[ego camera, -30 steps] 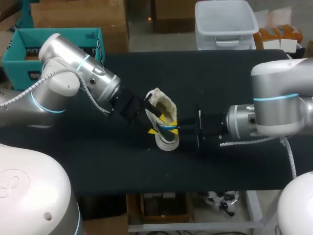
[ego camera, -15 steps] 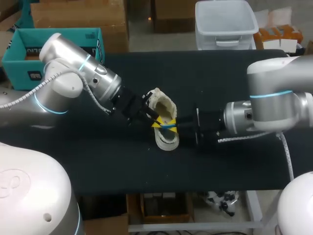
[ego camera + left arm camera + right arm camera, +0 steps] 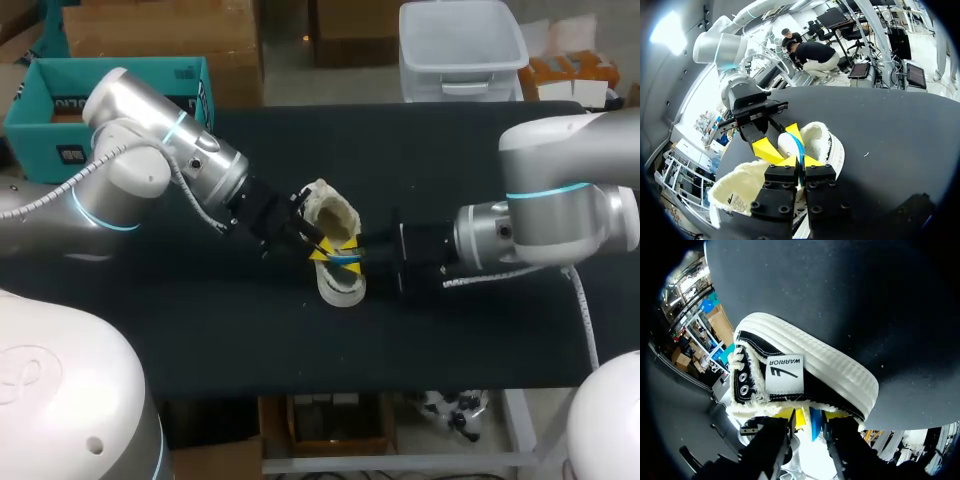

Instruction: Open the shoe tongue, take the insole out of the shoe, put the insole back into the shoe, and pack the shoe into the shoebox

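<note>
Head view shows the shoe lying near the middle of the black worktop, its fleecy cream opening toward the far side and its pale heel end toward the near edge. The left arm comes in from the far left and slants down to the shoe, so that the left gripper sits at the left rim of the opening. The right arm reaches in level from the right, with the right gripper at the right side of the same opening, just beside the other one. A thin blue-edged insole shows between the two. Seen from the left wrist, the left gripper's yellow tips stand narrow, pinched from both sides on the blue edge of the insole, which rises out of the cream lining straight ahead of them; the right gripper is just beyond, against the white face of that same insole. From the right wrist, the shoe's black side fills the space ahead, with a thick ribbed white sole, a white label patch and two metal eyelets along a fleecy edge. Whether the right gripper holds the insole or only stands beside it I cannot tell. A teal shoebox, open on top, stands at the far left corner, well apart from the shoe.
</note>
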Action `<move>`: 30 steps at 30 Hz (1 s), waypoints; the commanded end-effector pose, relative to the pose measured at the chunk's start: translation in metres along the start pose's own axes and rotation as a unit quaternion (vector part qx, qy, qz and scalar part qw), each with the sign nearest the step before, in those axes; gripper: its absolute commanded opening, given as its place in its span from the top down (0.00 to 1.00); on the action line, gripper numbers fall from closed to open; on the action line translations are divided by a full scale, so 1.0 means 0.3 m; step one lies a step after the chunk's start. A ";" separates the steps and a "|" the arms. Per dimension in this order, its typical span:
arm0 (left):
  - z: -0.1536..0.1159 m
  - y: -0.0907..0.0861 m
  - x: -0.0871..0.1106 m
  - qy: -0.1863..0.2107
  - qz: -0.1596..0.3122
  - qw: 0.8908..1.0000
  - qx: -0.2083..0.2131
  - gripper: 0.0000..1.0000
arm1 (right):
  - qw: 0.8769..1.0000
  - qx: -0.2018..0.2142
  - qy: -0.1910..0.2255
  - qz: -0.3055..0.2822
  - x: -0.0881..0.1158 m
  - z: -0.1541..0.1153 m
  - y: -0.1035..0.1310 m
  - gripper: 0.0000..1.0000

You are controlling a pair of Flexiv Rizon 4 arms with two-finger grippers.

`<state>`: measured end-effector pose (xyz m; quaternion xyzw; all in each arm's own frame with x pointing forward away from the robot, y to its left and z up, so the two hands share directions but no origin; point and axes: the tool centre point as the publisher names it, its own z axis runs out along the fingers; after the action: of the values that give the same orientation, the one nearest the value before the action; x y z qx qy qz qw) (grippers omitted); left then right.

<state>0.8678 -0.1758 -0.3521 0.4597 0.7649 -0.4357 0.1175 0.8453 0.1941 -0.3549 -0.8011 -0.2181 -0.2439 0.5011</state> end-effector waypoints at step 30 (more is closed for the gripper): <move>-0.327 -0.144 -0.008 -0.018 -0.126 0.991 -0.051 0.00 | 0.995 -0.067 -0.078 -0.008 -0.073 0.004 0.003 1.00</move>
<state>0.8645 -0.1253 -0.2900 0.3639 0.8191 -0.4336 0.0927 0.8262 0.1857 -0.3725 -0.8282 -0.2374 -0.2203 0.4574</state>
